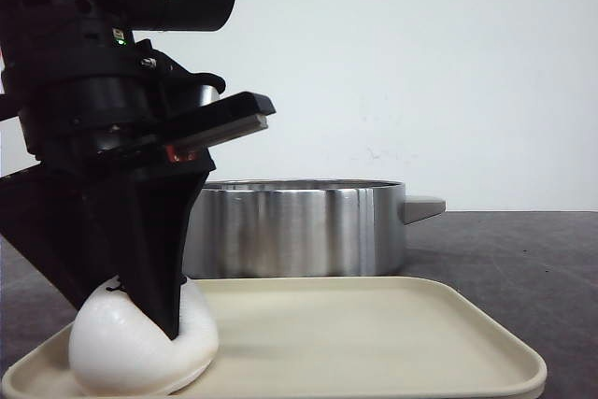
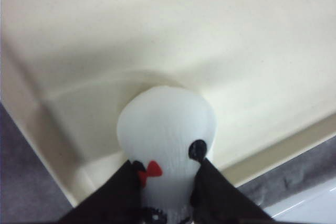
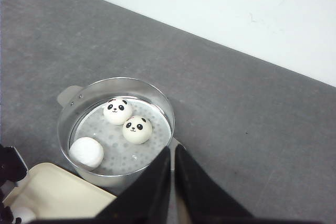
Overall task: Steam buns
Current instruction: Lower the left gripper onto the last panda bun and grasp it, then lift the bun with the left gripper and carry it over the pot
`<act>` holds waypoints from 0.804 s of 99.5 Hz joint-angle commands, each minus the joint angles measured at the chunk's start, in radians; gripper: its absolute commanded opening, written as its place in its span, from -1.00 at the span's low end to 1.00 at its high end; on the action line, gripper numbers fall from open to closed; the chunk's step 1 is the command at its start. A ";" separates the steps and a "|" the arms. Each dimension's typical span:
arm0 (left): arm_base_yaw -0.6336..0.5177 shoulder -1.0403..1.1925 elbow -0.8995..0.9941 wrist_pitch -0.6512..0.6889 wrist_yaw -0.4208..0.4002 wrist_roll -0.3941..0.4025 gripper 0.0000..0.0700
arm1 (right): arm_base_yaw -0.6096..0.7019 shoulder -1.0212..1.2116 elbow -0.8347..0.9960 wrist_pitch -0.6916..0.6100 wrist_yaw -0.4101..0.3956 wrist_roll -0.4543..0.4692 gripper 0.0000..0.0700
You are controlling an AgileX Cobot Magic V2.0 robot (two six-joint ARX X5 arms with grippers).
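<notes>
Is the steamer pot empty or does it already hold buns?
Not empty: the steamer pot holds three buns. A fourth bun, on the tray, sits between the left gripper's fingers.

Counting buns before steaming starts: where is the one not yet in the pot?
In the front view, the last bun sits in the cream tray's near-left corner, before the steel pot, with the left gripper closed around it.
</notes>
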 commanded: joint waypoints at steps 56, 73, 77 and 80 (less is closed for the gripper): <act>-0.012 -0.005 0.212 -0.126 0.087 0.081 -1.00 | 0.006 0.005 0.018 0.004 0.001 -0.004 -0.99; -0.009 -0.041 0.377 -0.171 0.052 0.111 -1.00 | 0.006 0.005 0.018 0.005 0.001 -0.004 -0.99; -0.004 -0.042 0.429 -0.179 0.032 0.127 -1.00 | 0.006 0.005 0.018 0.006 0.001 -0.004 -0.99; 0.003 -0.042 0.467 -0.187 0.016 0.137 -1.00 | 0.006 0.006 0.018 0.008 0.001 -0.004 -0.99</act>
